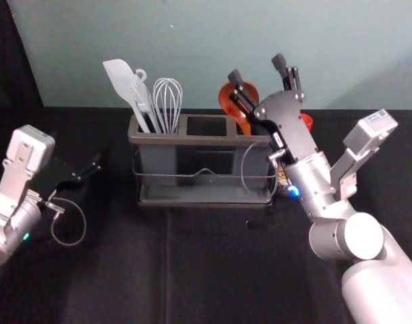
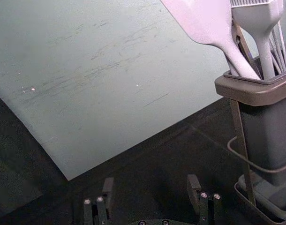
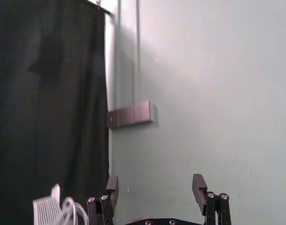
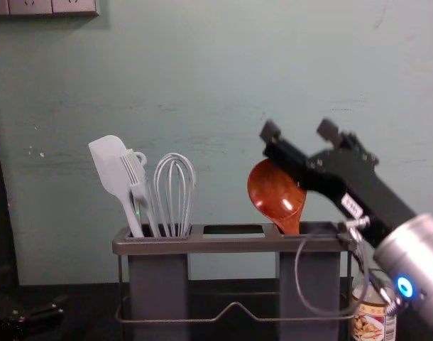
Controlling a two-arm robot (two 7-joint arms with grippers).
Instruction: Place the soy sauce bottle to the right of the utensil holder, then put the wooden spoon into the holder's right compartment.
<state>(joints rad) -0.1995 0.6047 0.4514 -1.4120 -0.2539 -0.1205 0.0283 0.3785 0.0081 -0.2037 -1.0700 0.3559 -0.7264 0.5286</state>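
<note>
While the spoon (image 1: 227, 101) is leaning in the holder (image 1: 206, 140), right gripper (image 1: 256, 69) at its one o'clock and left gripper (image 1: 79, 156) at nine are gaping empty.

reddish-brown spoon (image 4: 275, 192), grey holder (image 4: 231, 245), black table (image 1: 233, 270) (greenish wall (image 1: 192, 34))

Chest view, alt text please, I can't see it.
A wooden spoon stands in the right compartment of the utensil holder, the open, empty right tool raised beside it. Spatula, brush and whisk share the left one; the soy sauce bottle stands right of the holder, the left tool low at left.
</note>
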